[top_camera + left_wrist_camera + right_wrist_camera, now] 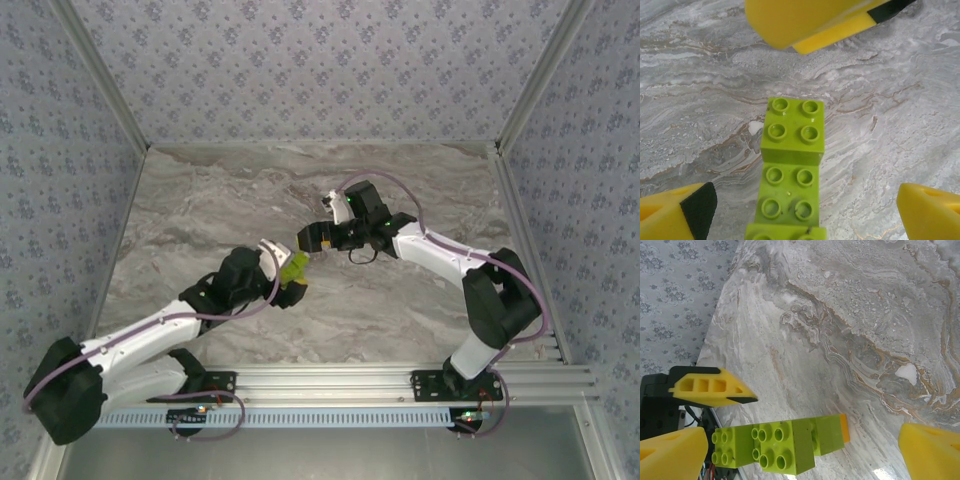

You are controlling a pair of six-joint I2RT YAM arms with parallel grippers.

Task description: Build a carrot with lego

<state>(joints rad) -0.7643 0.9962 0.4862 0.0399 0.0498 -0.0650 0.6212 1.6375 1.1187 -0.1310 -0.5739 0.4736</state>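
The counter (200, 200), a slab of grey-and-white marbling run through with brownish veins, as we see it from above. Patterned walls (320, 60) close it in on three sides, and a ribbed aluminium rail (330, 378) edges its near side. Near its middle we find the carrot (293, 268): a short row of lime-green bricks (792, 150), studs turned up toward the left wrist camera, with an orange brick (844, 427) showing at one end. We cannot tell for certain whether it touches the stone. A white patch (910, 372) breaks the veining nearby.
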